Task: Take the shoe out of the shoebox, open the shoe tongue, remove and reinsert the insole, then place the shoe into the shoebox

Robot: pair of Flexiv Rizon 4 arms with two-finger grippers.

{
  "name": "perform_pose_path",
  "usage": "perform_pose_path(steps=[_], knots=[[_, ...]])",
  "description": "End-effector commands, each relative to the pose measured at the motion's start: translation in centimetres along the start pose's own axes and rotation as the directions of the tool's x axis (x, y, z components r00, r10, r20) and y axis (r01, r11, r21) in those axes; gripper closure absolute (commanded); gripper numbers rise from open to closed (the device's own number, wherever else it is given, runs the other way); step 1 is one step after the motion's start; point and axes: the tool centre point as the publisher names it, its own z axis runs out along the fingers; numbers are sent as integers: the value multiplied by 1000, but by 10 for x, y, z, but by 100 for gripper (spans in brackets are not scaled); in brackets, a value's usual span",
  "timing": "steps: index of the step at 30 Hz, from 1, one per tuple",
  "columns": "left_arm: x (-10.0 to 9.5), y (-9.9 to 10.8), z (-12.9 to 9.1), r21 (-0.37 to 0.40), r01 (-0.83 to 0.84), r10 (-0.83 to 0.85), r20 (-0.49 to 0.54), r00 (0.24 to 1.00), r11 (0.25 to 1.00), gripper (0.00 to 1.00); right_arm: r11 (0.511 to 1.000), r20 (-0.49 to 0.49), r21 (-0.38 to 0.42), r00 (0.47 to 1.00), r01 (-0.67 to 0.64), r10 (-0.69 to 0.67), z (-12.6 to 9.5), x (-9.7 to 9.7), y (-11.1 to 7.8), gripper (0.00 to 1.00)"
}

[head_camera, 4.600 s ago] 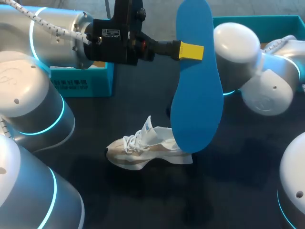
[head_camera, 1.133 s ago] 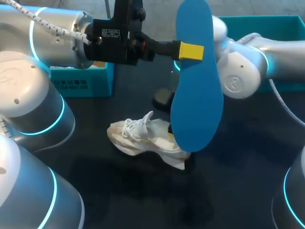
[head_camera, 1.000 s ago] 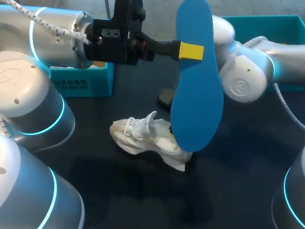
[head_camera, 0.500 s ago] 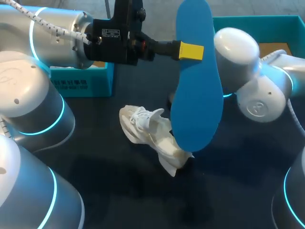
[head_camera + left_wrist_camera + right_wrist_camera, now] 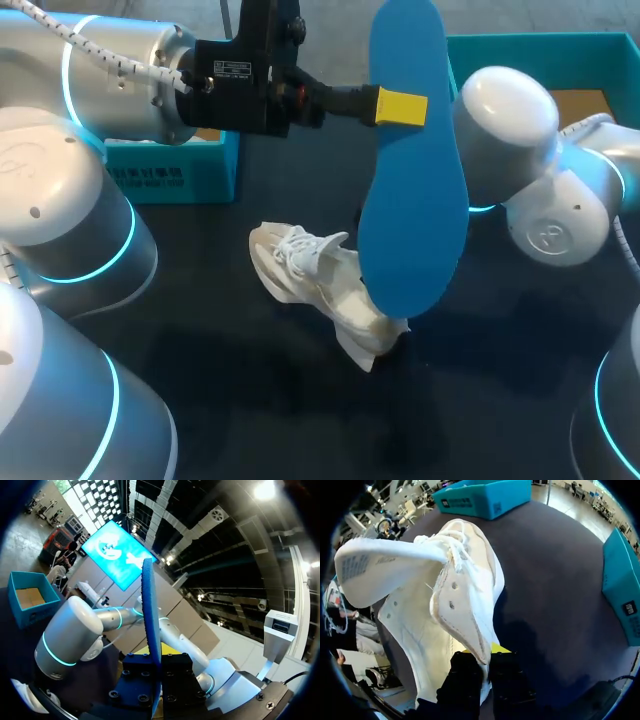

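Note:
A blue insole (image 5: 412, 170) hangs upright high over the table, and my left gripper (image 5: 398, 106) is shut on its upper part. In the left wrist view the insole (image 5: 151, 615) stands edge-on between the fingers of that gripper (image 5: 159, 666). The white shoe (image 5: 318, 288) lies below it on the dark table, toe pointing away to the left, heel end lifted. My right gripper (image 5: 481, 664) is shut on the shoe's collar edge (image 5: 465, 630), with the tongue (image 5: 385, 562) folded out wide. In the head view the insole hides this gripper.
An open teal shoebox (image 5: 520, 42) with brown paper inside stands at the back right, behind my right arm (image 5: 545, 190). A second teal box part (image 5: 170, 172) sits at the back left under my left arm. The dark tabletop (image 5: 300, 400) lies in front of the shoe.
My right gripper has turned and turned the shoe with it: its toe went farther back, its heel came nearer and lifted. The left arm and insole stayed still.

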Motion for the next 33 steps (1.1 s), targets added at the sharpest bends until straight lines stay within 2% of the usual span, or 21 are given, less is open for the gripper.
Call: perform_pose_path(steps=[1,6,9,15,23,27,33], knots=[[0,2,0,2,0,0,1,1000,1000,100,989,10,-35,990,-141,141,1,-2,-5,100],[0,2,0,2,0,0,1,1000,1000,100,950,23,-88,953,-299,302,-7,-2,-7,100],[0,2,0,2,0,0,1,1000,1000,100,901,15,-87,904,-425,428,-9,-3,-9,100],[0,2,0,2,0,0,1,1000,1000,100,821,27,-115,824,-559,565,-10,4,-5,100],[0,2,0,2,0,0,1,1000,1000,100,816,24,-131,821,-563,570,1,15,-1,100],[0,2,0,2,0,0,1,1000,1000,100,835,61,-114,835,-538,547,13,19,-1,100],[0,2,0,2,0,0,1,1000,1000,100,823,62,-98,822,-560,566,26,20,-3,100]])
